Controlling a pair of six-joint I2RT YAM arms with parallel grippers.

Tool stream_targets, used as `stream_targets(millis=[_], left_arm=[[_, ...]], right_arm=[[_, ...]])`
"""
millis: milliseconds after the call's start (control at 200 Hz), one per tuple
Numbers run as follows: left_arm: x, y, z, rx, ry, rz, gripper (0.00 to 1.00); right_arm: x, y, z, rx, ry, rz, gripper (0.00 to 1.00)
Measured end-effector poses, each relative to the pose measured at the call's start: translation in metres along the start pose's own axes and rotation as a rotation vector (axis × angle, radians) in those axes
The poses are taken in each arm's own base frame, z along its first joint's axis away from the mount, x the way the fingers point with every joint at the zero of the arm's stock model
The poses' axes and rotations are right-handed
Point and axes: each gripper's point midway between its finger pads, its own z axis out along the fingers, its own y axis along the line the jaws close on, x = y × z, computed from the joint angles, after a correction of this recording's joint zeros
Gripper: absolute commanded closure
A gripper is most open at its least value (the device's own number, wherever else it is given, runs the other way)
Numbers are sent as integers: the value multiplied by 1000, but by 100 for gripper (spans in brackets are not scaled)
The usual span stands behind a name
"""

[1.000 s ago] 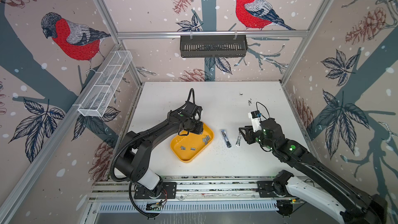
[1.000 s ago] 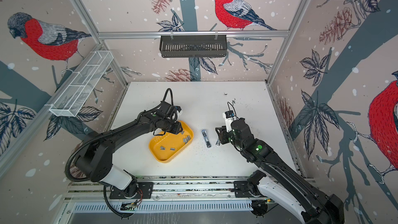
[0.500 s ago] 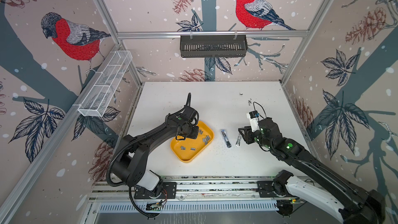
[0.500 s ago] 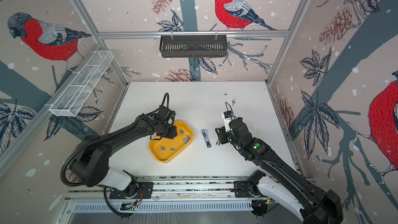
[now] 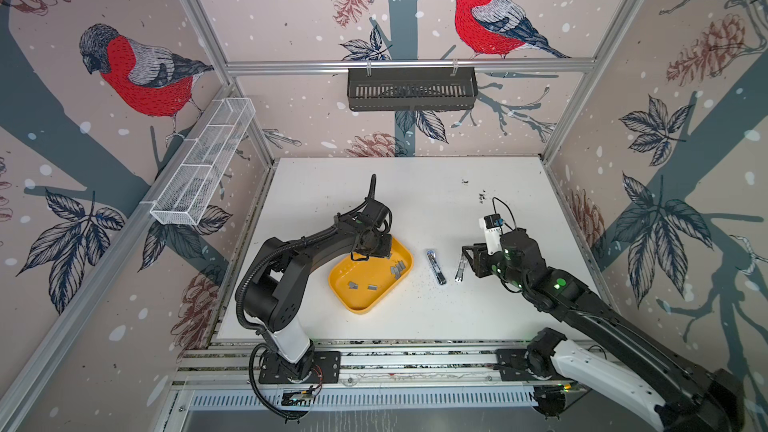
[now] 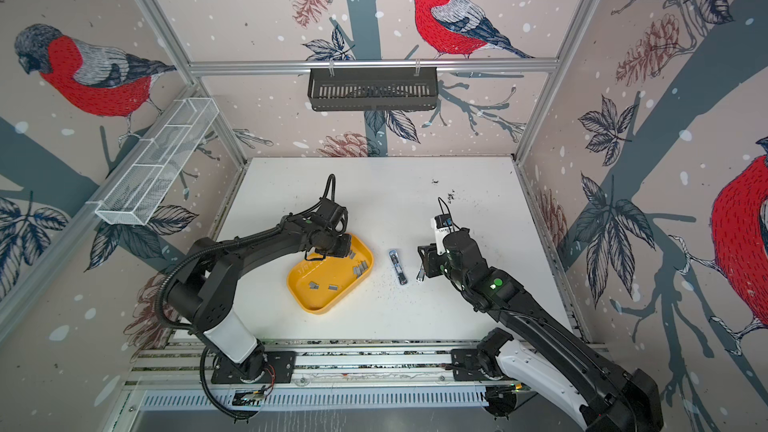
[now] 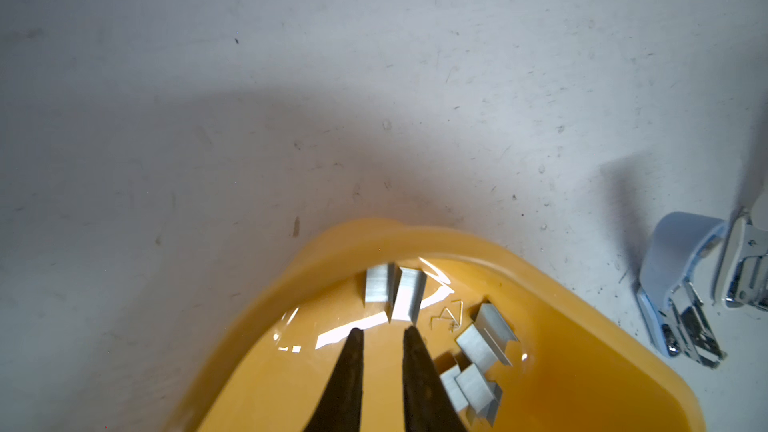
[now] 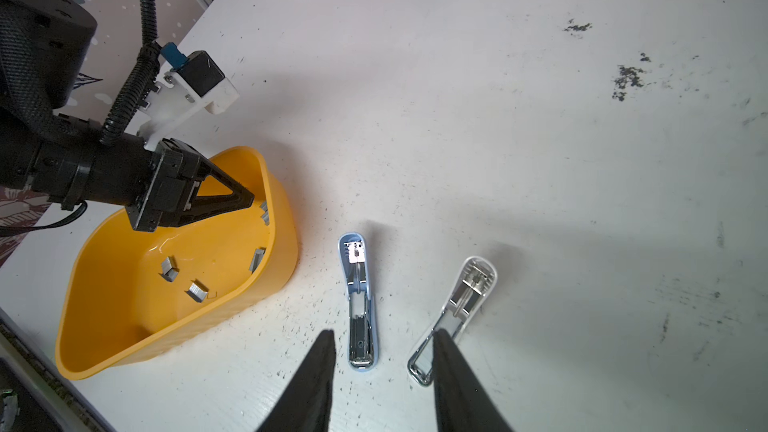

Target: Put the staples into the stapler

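The staples (image 7: pixel 409 299) lie in a yellow tray (image 5: pixel 360 308) on the left half of the white desk (image 5: pixel 415 201). Most are short grey strips bunched in the tray corner nearest the stapler (image 5: pixel 435 266), and two more strips (image 5: pixel 360 285) lie apart on the tray floor.

The left pincer (image 7: pixel 382 329) reaches down into that corner. Its two dark fingers (image 7: pixel 353 367) stand a narrow gap apart with nothing between them. In the left wrist view their tips stop just short of a pair of strips leaning against the tray wall, while a further cluster (image 7: pixel 478 351) sits just beside one finger.

The stapler is small and pale blue. It lies on the desk just right of the tray with its metal channel facing up. Near it, on the side away from the tray, rests a clear and chrome piece (image 8: pixel 461 309), angled so the two form a loose V without touching.

The right pincer (image 8: pixel 384 332) hangs well above the near ends of both, released and gripping nothing. In the right wrist view the stapler's end shows in the gap between its fingers and so does the end of the clear piece. Neither finger touches the piece.
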Motion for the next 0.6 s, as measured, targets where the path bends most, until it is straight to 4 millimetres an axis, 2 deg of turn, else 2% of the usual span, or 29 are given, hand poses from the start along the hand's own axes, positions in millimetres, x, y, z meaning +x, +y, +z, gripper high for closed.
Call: stream_targets(millis=[230,600], left_arm=[[-4,1,4,-18,-14,6,82],[4,7,15,-37,17,3,86]], right_arm=[[3,-2,1,8,7,2,60],[4,-3,2,9,10,3,60]])
